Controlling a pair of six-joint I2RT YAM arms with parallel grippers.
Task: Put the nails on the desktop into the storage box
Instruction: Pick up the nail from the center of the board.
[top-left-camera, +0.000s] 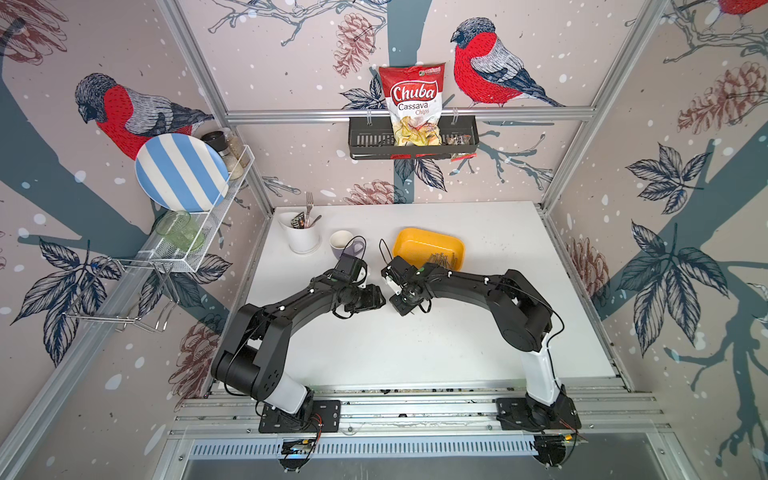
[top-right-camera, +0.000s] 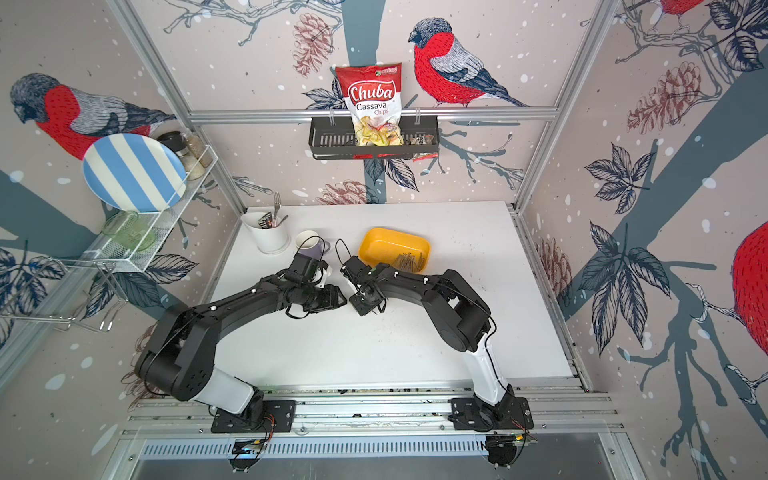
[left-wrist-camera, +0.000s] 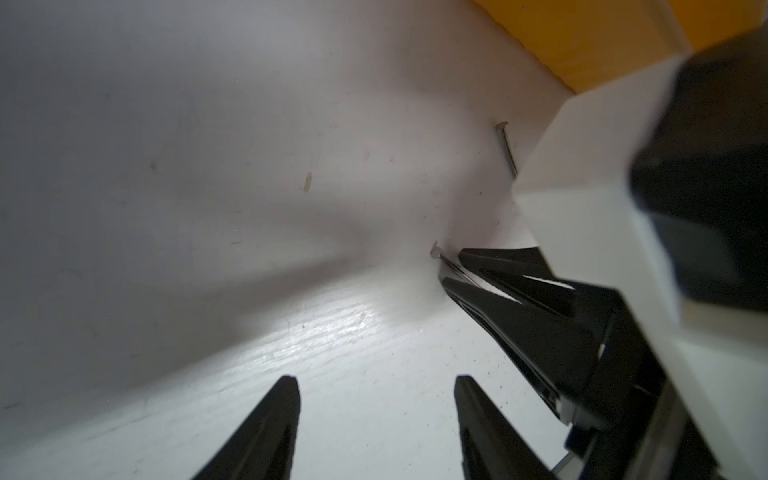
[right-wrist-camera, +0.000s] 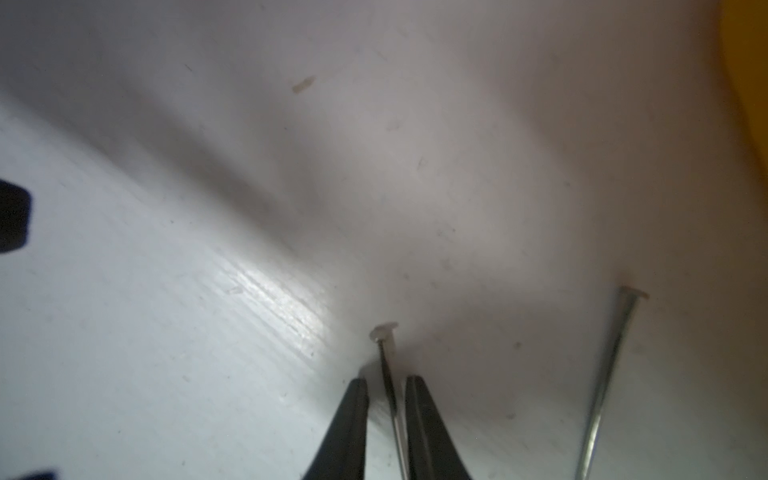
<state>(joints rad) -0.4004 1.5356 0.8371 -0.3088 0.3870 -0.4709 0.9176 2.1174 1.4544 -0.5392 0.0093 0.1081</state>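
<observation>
Leftmost, beyond the left hand (left-wrist-camera: 376, 380) and off to its outer side: white pot (top-left-camera: 303, 241) with a fork (top-left-camera: 308, 203) standing in it. Then a mug (top-left-camera: 344, 244), just past the left wrist.

Next, the left hand itself: low over a bare patch of the surface (top-left-camera: 415, 353), fingers spread well apart, nothing between them. Cannot tell whether the tips touch down.

Close beside it, on its inner side, nearly meeting it in both top views: right hand (right-wrist-camera: 386, 380). Fingers partly closed around a nail (right-wrist-camera: 385, 353), one on either side of the thin shaft, not yet clamped. Flat head poking out just ahead of the tips. Cannot tell whether lifted or lying on the surface.

Just off the right hand's outer side: second nail (right-wrist-camera: 611, 374), loose and flat on the surface. Clear of the fingers and pointing much the same way as the one between them.

Farther out on that side and a little beyond the right hand: yellow box (top-left-camera: 428, 235), sitting upright on the surface. Holds a heap of nails (top-left-camera: 444, 259), bunched in the end nearest the right arm. Seen from either wrist only as a blurred yellow edge.
</observation>
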